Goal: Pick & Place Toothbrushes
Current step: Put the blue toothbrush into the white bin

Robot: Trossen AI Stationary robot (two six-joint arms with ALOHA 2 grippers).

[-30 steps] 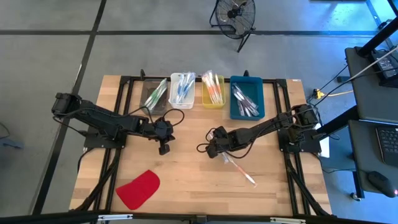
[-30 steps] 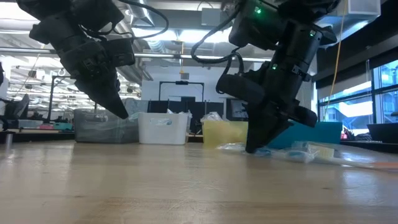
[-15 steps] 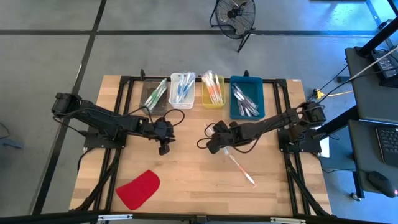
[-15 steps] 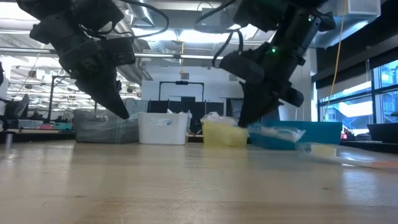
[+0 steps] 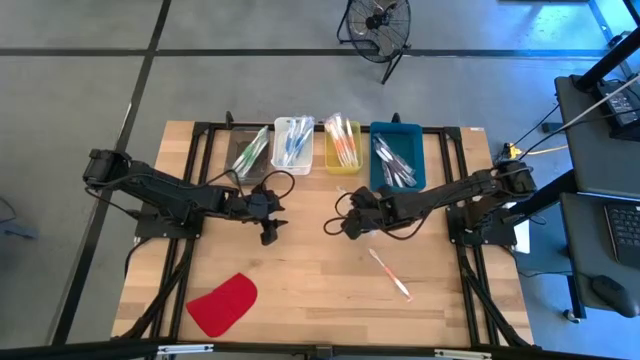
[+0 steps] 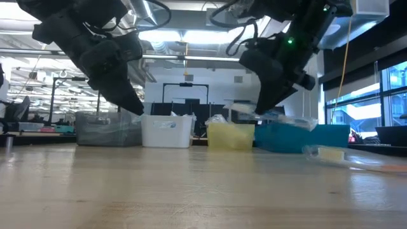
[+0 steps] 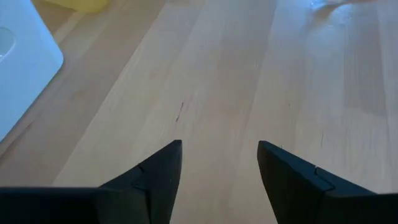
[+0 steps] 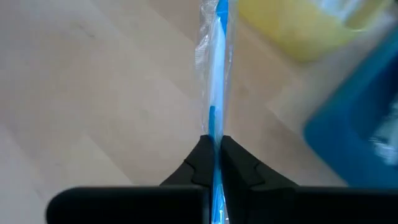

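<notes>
The right pincer has lifted off the wood since a second ago and moved toward the row of bins at the back, carrying a wrapped toothbrush with it. Its fingers are pressed together on that toothbrush, blue and white in a clear sleeve, which sticks straight out past the tips and hangs clear of the tabletop near the yellow bin and the blue bin. A second ago this pincer was down low, its tips at the wood among the loose wrappers.

The left pincer has spread apart since then; earlier it was shut. It holds nothing and hovers over bare wood just in front of the white bin, about where it was before.

One more wrapped toothbrush lies alone on the right half of the tabletop, slanting, well apart from both pincers. It has not moved. A flat red piece sits near the front left corner.

Along the back edge stand four bins in a row: a clear bin, then the white, the yellow and the blue, each holding a bundle of toothbrushes. The tabletop is pale wooden planks on a black frame. Beyond it are a grey floor, a black fan, and a dark desk on the right.
</notes>
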